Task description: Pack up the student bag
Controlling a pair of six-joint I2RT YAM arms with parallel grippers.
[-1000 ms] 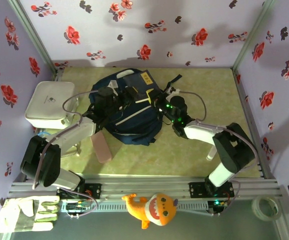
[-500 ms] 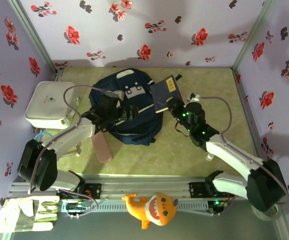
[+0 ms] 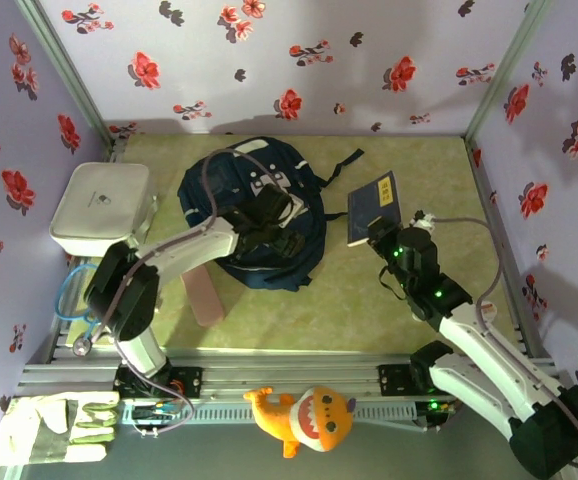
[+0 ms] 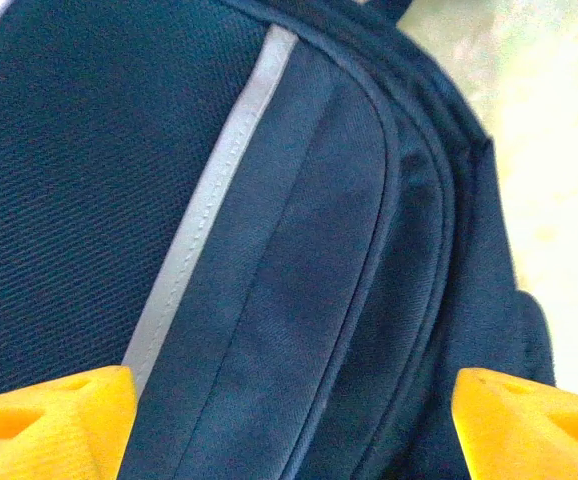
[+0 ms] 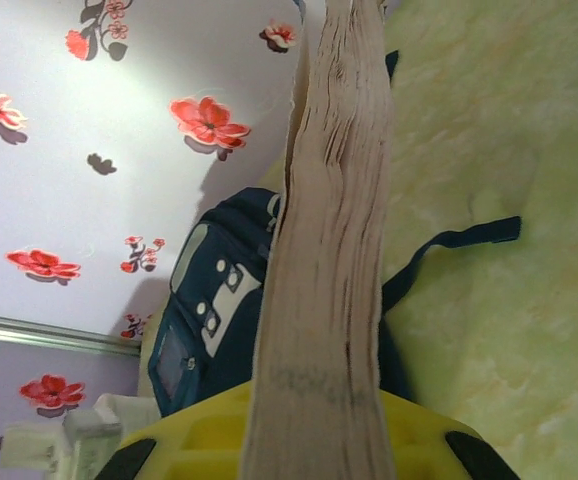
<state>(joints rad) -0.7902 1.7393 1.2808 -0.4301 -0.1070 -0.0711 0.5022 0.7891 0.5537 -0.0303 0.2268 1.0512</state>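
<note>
The student bag (image 3: 231,190), navy with a grey-white stripe, lies flat at the middle back of the table. My left gripper (image 3: 272,222) is over its right half. In the left wrist view the yellow fingertips (image 4: 54,420) stand far apart just above the bag's fabric and stripe (image 4: 209,210), so the left gripper (image 4: 289,430) is open. My right gripper (image 3: 381,236) is shut on a dark blue book (image 3: 373,206), held up to the right of the bag. In the right wrist view the book's page edge (image 5: 329,240) rises from the right gripper (image 5: 314,430), with the bag (image 5: 209,320) beyond it.
A white rounded box (image 3: 99,208) stands at the left. A pink flat object (image 3: 203,293) lies near the bag's lower left. The bag's dark strap (image 3: 345,165) trails right. An orange plush (image 3: 304,418), a glove (image 3: 54,425) and a tape roll (image 3: 531,415) sit by the front rail.
My right arm has carried the book from over the bag out to its right. My left gripper has moved down over the bag and its jaws have opened.
</note>
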